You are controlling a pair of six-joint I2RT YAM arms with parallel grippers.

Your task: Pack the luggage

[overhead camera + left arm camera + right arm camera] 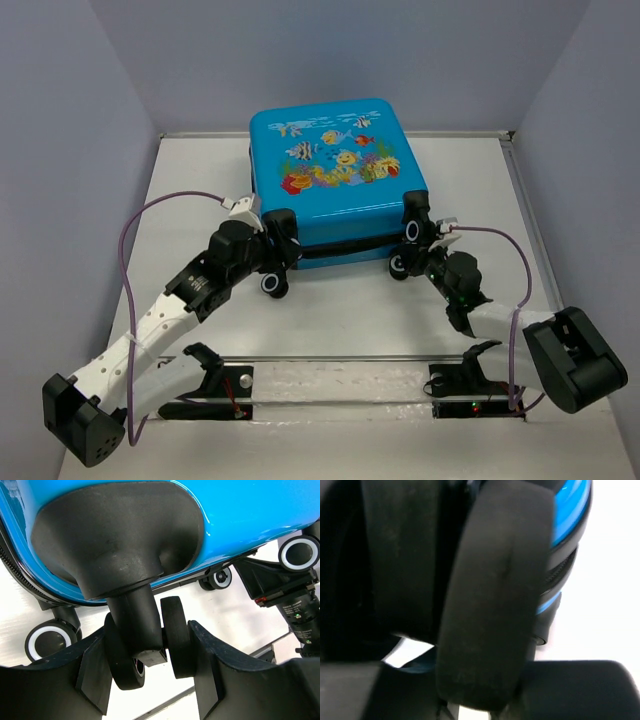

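Luggage (338,170) lies closed on the worktop (200,175), contents hidden.
Left jaws clamp a wheel (176,639); right jaws' state cannot be told.

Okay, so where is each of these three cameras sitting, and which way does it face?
Top external: above and behind the bases, looking down on the table and luggage; both arms, left gripper and right gripper show.
Left wrist: on the left arm, looking forward and down past its fingers at the caster wheel held between them.
Right wrist: on the right arm, blurred close-up of a second wheel.
Shared: both wrist views show blue shell and black wheels.
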